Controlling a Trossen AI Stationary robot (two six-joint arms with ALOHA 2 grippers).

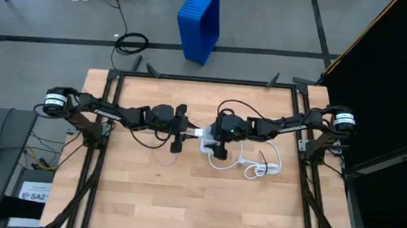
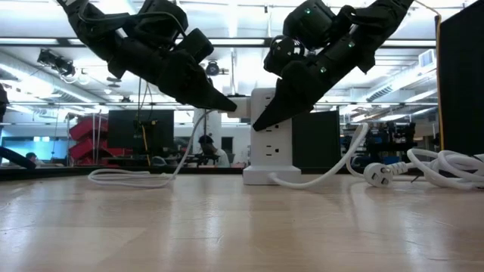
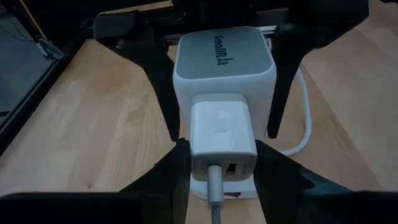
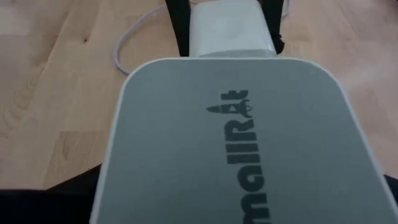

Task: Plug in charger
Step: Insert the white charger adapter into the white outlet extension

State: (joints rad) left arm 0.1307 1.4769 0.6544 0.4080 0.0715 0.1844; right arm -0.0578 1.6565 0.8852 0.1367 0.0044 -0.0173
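With the charger (image 3: 222, 135) clamped in the left jaws (image 3: 221, 163) against the side of the white outlet tower (image 3: 224, 59) at mid-tabletop, and the right jaws (image 2: 261, 121) spread astride it, the tower could be tipped by any skewed push.

- One charger (image 3: 222, 134), a small white block against the side of the outlet tower.
- One white outlet tower (image 3: 224, 62) with a grey top, at the middle of the table (image 1: 180, 201).
- Two dark grippers: the left gripper (image 3: 222, 163) and the right gripper (image 1: 219, 142), meeting at the tower.
- One thick white cord (image 1: 262, 164), coiled on the table to the right of the tower.
- One thin cable (image 2: 128, 177), looped on the left.
- One blue crate (image 1: 199, 22) on the floor beyond the far edge.
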